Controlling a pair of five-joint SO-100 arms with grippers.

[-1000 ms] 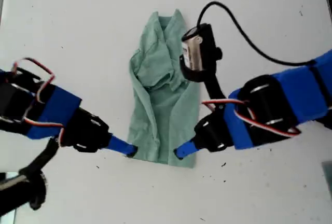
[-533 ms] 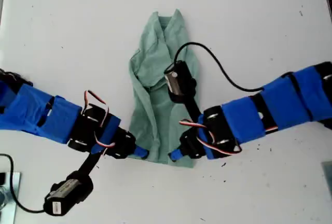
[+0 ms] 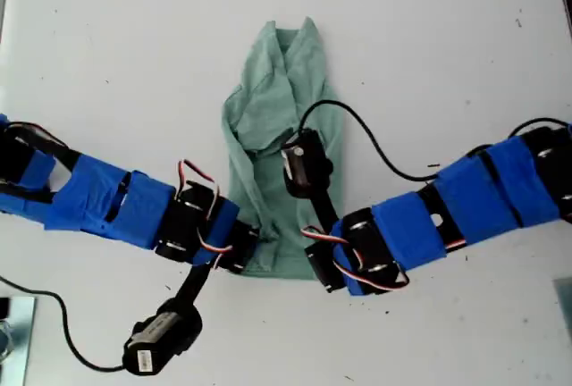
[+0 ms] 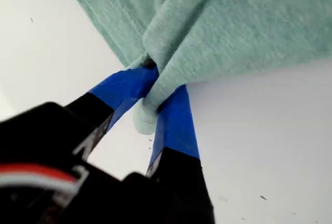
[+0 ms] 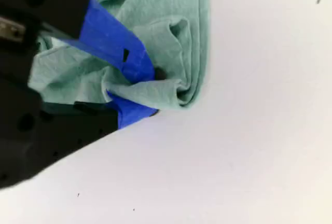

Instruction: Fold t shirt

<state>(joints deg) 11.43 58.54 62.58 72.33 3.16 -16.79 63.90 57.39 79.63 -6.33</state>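
T shirt (image 3: 277,149) lying mid-table, already narrowed into a long strip. First gripper (image 4: 155,97) and second gripper (image 5: 136,90) each pinched on a hem corner nearest the table's near edge, probably ready to carry the hem toward the collar.

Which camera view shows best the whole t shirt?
The exterior view: the whole t shirt lies lengthwise on the white table. Each wrist view shows only one pinched fold, in my first gripper or second gripper.
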